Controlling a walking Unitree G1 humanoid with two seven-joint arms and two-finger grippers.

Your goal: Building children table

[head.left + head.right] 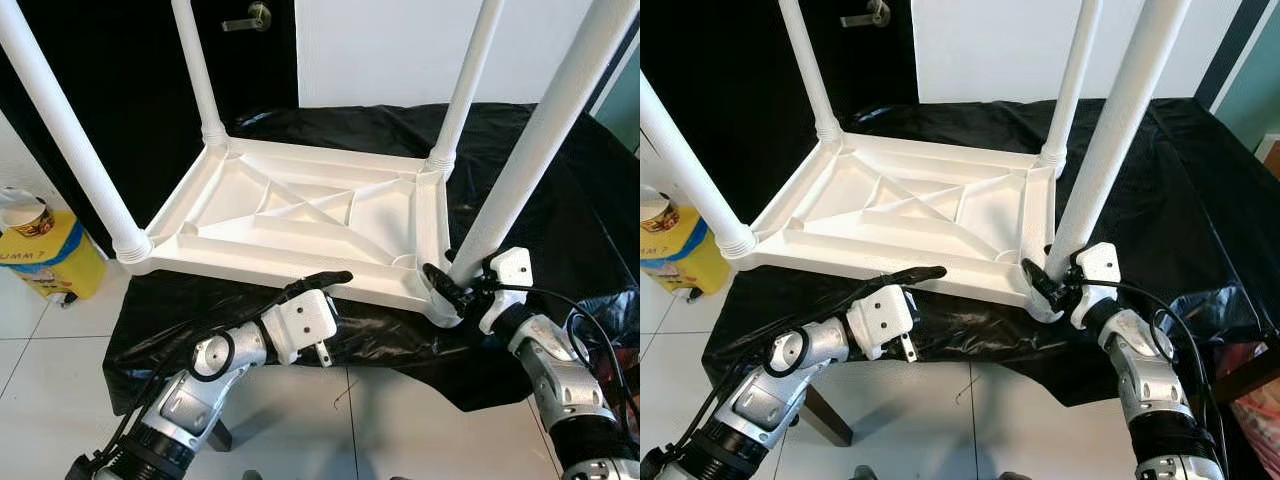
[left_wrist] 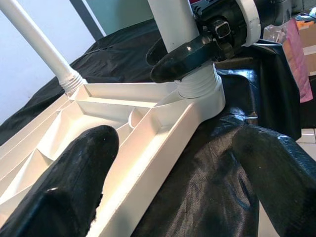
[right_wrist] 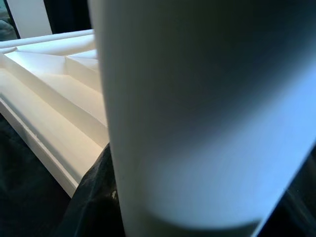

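A white plastic children's table (image 1: 300,215) lies upside down on a black-covered surface (image 1: 540,330), its legs standing up at the corners. My right gripper (image 1: 448,285) is shut on the near right leg (image 1: 530,150) just above its threaded base; one black finger (image 2: 182,57) wraps the leg (image 3: 207,113). My left gripper (image 1: 322,318) is open at the table's front rim (image 2: 148,168), one fingertip (image 2: 74,187) over the ribbed underside, the other (image 2: 276,173) over the black cover. It holds nothing.
A yellow container (image 1: 45,255) with a cup on top stands on the tiled floor at the left. A black door with a metal handle (image 1: 255,17) is behind the table. White floor tiles (image 1: 400,420) lie in front of the covered surface.
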